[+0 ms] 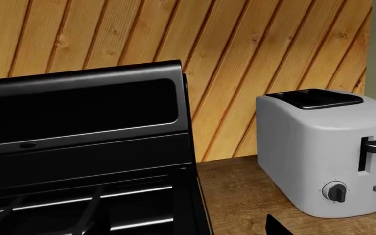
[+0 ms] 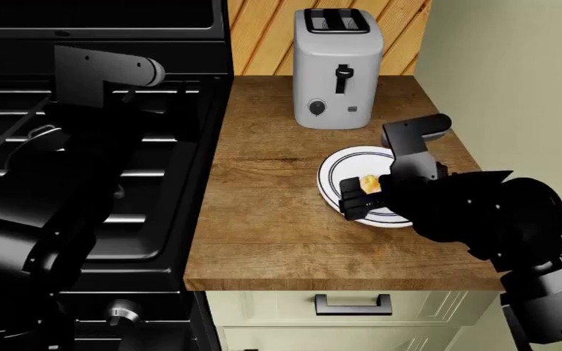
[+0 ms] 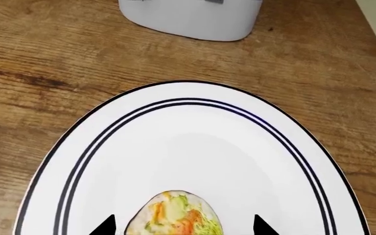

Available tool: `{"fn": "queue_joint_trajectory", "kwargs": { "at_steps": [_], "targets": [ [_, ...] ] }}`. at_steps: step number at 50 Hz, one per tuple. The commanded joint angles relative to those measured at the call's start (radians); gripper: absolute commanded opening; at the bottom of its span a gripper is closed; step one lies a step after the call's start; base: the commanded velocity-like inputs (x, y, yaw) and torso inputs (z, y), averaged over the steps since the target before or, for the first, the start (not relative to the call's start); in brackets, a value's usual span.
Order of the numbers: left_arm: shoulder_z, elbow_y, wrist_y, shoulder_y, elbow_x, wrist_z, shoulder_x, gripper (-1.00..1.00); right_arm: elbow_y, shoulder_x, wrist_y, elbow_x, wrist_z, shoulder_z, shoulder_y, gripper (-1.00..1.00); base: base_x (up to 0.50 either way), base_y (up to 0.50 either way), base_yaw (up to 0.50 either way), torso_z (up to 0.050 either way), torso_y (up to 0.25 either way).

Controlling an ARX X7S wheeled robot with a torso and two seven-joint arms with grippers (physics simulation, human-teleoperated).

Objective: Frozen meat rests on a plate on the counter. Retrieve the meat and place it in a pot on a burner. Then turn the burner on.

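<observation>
Retrieving: we straddle the frozen meat (image 3: 175, 218) on the plate (image 3: 201, 142), right gripper (image 3: 182, 226) spread wide.
Next: we close, lift.
Left gripper: over the stove.

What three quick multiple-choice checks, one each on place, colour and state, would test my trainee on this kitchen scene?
1. The frozen meat lies: A in a pot; B on the plate; C on the toaster.
2. The toaster is: A red; B black; C silver-grey.
3. The right gripper is: A open around the meat; B shut, empty; C holding the plate.

B: the head view shows the chunk on the white plate.
C: its body is pale silver-grey.
A: in the right wrist view a fingertip shows on each side of the meat.
</observation>
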Motion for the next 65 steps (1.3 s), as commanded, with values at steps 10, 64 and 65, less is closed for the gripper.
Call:
{"fn": "queue_joint_trajectory", "kwargs": {
  "at_steps": [10,64,65],
  "targets": [
    [0.008,-0.006,0.011,0.003,-0.001,-0.003,-0.004,1.0,0.016,-0.005,-0.016,-0.007,-0.01,-0.013,-0.002,1.0,0.0,0.0,0.0,0.0,0.0],
    [-0.037,0.169,-0.069,-0.011,-0.051,-0.044,-0.049,1.0,-0.421,0.075,0.003,0.148,0.164,0.149,-0.014,-1.0,0.0,0.0,0.0,0.0,0.0],
    [-0.039,0.17,-0.066,-0.01,-0.05,-0.044,-0.05,1.0,-0.435,0.075,0.003,0.153,0.169,0.154,-0.011,-1.0,0.0,0.0,0.0,0.0,0.0]
  ]
}}
